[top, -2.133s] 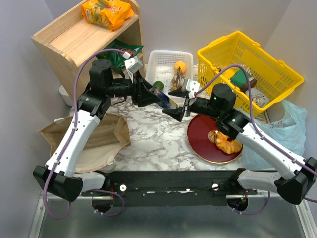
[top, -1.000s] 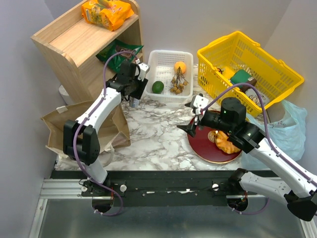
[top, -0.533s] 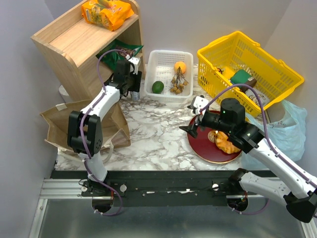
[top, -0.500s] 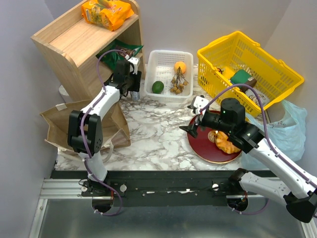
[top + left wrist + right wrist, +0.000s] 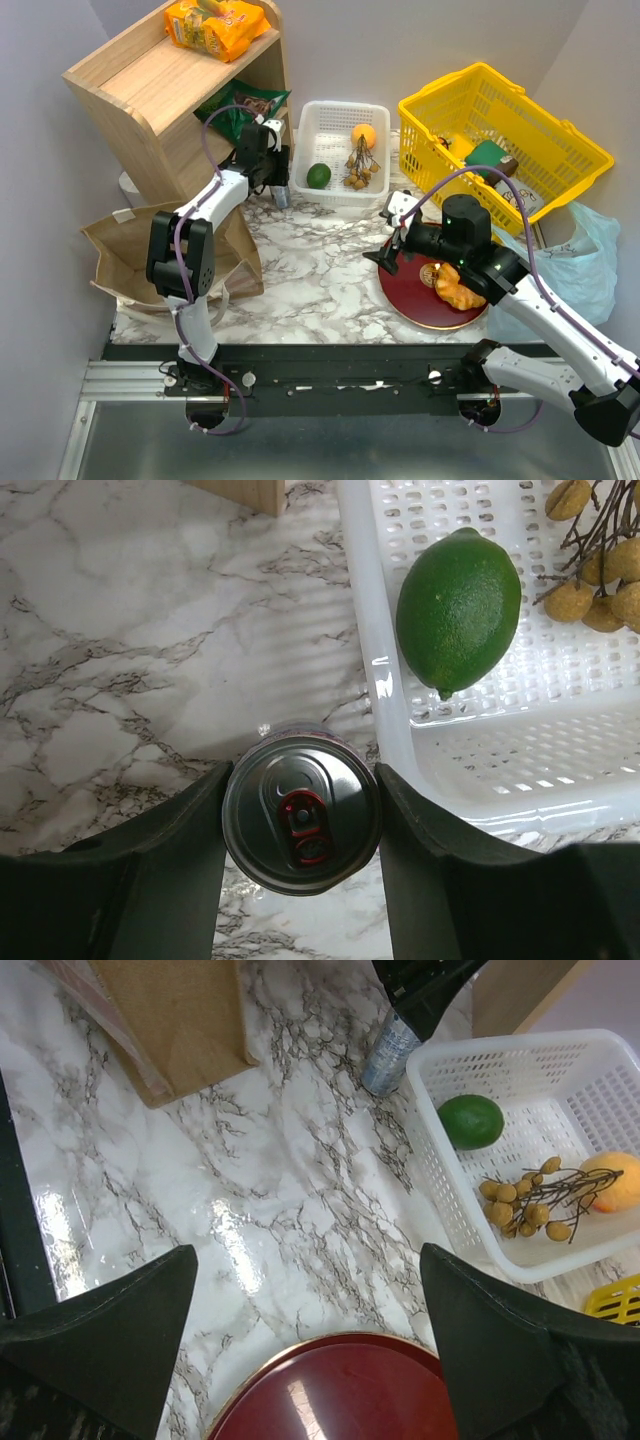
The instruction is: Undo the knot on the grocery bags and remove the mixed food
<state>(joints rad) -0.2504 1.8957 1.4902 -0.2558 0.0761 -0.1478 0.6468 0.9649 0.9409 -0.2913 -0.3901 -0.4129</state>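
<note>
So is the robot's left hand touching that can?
Touching. In the left wrist view, the left gripper has both fingers flush against the can, no gap.

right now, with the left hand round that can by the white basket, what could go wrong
The left hand grips the upright can close beside the white basket wall. Drawing away sideways could tip the can or shove the basket. The open right hand hangs over the red plate rim, so dropping straight down might strike it.
</note>
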